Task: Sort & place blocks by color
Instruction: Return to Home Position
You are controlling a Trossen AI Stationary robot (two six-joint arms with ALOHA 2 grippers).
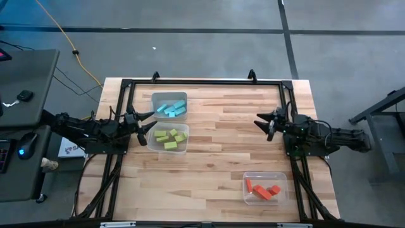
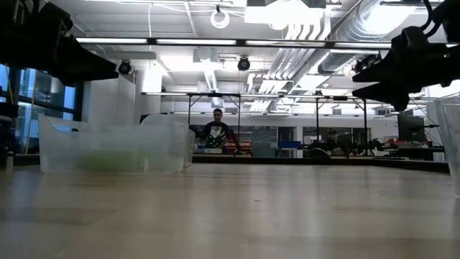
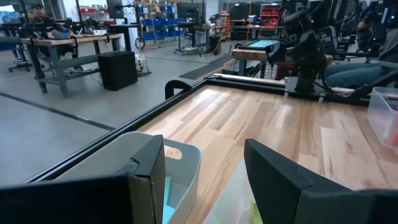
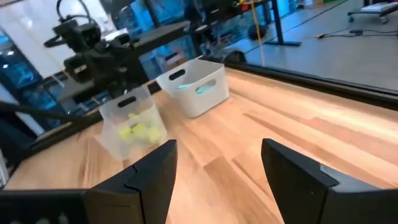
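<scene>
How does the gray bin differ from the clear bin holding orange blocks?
The gray bin is opaque; the clear bin is see-through. The gray bin holds blue blocks, the clear bin orange blocks. The gray bin stands by the left arm, the clear bin by the right arm. Both are open-topped, rectangular and hold one colour.

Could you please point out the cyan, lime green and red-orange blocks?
Small cyan blocks [image 1: 171, 109]: high view, middle of the cluster.
Small lime green blocks [image 1: 169, 145]: high view, one of several blocks.
Small red-orange blocks [image 1: 263, 192]: high view, central block.
</scene>
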